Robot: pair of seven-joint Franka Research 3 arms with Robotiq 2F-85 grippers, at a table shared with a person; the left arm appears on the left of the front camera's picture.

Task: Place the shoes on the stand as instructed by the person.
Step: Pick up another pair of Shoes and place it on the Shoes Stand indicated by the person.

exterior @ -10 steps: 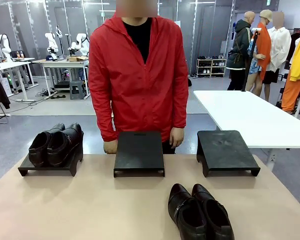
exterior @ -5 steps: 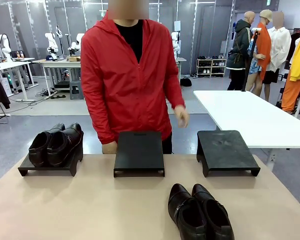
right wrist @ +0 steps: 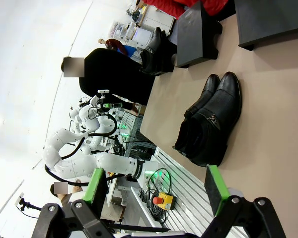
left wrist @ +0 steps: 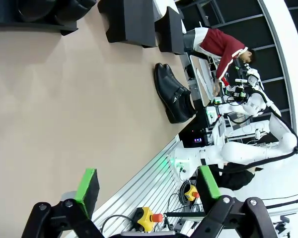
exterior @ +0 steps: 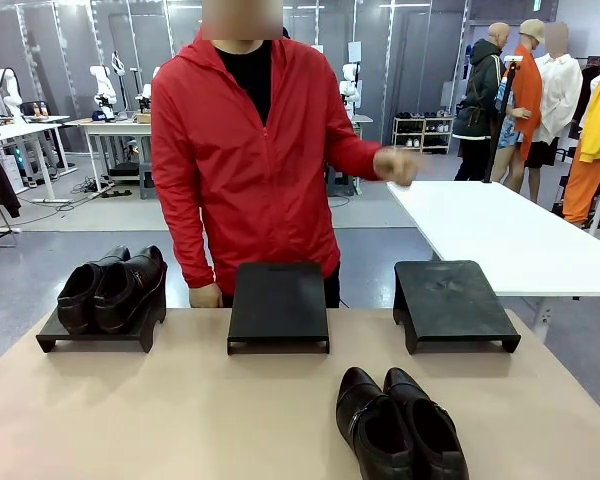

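Observation:
One pair of glossy black shoes (exterior: 110, 290) sits on the left stand (exterior: 90, 338). A second pair of shoes (exterior: 400, 428) lies on the tan table near the front edge, right of centre; it also appears in the left wrist view (left wrist: 173, 94) and the right wrist view (right wrist: 211, 121). The middle stand (exterior: 278, 305) and right stand (exterior: 450, 300) are bare. The person (exterior: 245, 150) in red stands behind the middle stand, one hand (exterior: 395, 165) raised out toward picture right. My left gripper (left wrist: 148, 182) and right gripper (right wrist: 155, 183) are both open, well back from the shoes, holding nothing.
A white table (exterior: 500, 235) stands at the back right beyond the tan table (exterior: 160, 420). Other people and workbenches are farther off. In the wrist views, the arm bases and a red stop button (right wrist: 164, 199) sit off the table's near edge.
The person's hand at picture right has lifted from the table edge to chest height and swung out to the right. Shoes, stands and both grippers have not moved.

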